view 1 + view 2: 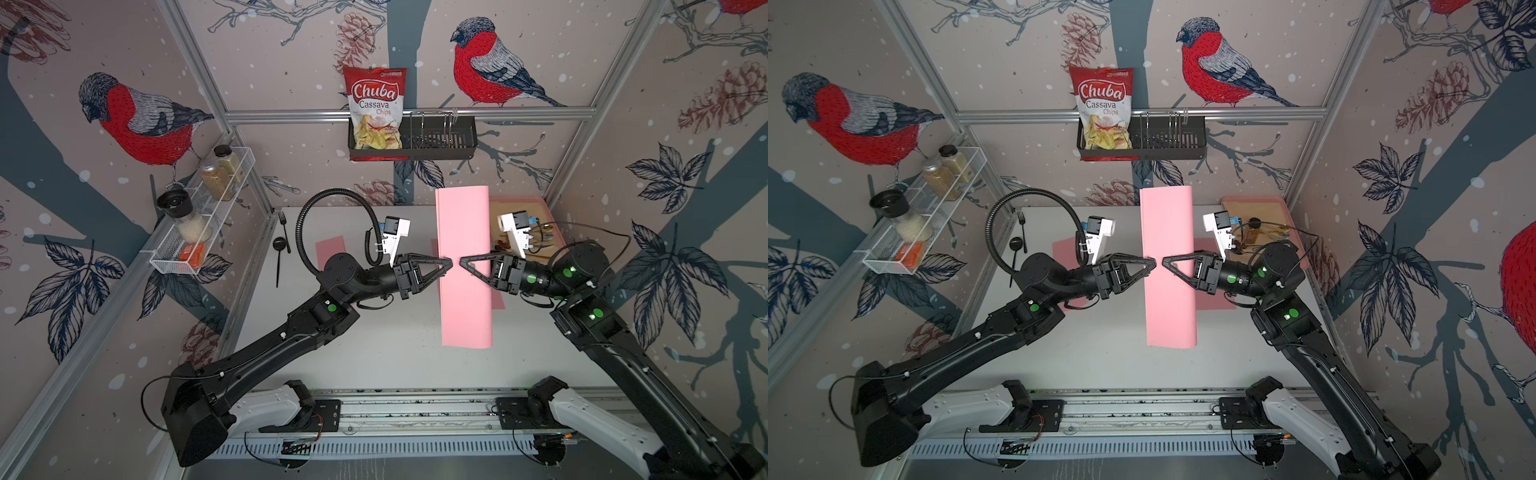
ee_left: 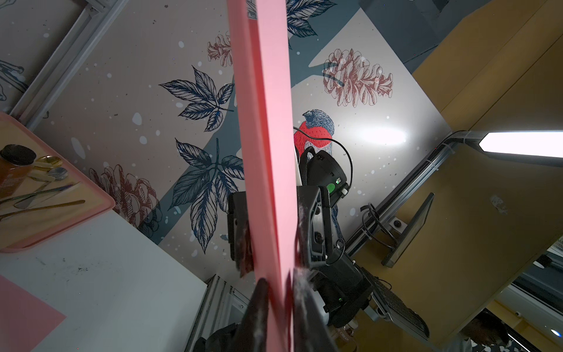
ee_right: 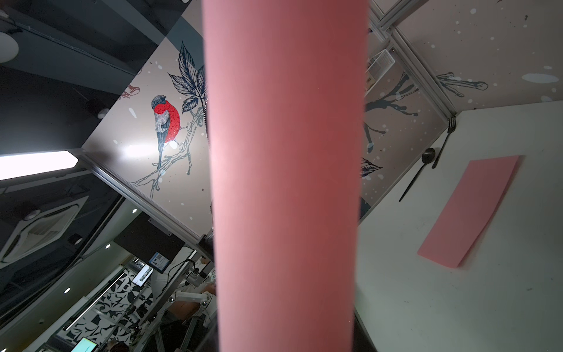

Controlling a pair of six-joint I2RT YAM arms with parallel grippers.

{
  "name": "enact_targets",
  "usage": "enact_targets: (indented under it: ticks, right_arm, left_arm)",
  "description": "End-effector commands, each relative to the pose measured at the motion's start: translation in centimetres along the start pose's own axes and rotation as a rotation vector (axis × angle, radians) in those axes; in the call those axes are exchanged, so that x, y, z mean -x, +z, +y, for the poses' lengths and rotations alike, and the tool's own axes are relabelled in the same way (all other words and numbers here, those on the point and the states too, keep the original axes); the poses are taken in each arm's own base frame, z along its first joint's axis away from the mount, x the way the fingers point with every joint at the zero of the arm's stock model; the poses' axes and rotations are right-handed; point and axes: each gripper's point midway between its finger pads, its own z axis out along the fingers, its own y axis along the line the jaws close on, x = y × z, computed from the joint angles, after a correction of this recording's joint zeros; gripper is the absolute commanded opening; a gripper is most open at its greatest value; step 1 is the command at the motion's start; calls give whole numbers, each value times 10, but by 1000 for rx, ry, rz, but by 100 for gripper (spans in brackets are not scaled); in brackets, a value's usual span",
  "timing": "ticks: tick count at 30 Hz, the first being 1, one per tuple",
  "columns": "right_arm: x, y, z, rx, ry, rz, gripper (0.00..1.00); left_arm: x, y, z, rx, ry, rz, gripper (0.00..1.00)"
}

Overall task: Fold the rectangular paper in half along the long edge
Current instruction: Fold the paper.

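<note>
Backdrop: bird-and-pinecone wallpaper is covering the booth walls around a white worktop (image 1: 374,353).
Far left: a wire rack (image 1: 172,266) is hanging on the wall, carrying spice jars (image 1: 216,178).
Left of centre: a black fork (image 1: 284,226) and spoon (image 1: 279,249) are lying beside a flat pink sheet (image 1: 330,251).
Left gripper (image 1: 450,262): its fingers (image 2: 259,307) are flanking one long edge of the paper (image 1: 465,307); I cannot tell whether they are pinching it.
Paper: it is being held clear of the worktop, centre of both top views, doubled over lengthwise.
Right gripper (image 1: 462,262): its fingers (image 2: 315,225) are closing on the paper from the opposite side.
Upper right: a pink tray (image 1: 1254,198) is sitting at the worktop's far corner.
</note>
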Motion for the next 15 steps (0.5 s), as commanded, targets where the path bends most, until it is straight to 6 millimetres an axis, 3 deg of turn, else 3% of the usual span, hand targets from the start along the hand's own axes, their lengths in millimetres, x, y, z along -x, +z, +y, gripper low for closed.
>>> enact_targets:
  ticks: [1, 15]
  right_arm:
    - [4, 0, 2, 0, -30, -14, 36]
    - [3, 0, -4, -41, -34, -8, 34]
  left_arm:
    - [9, 0, -13, -44, 37, -29, 24]
    - [10, -1, -16, -47, 41, -31, 27]
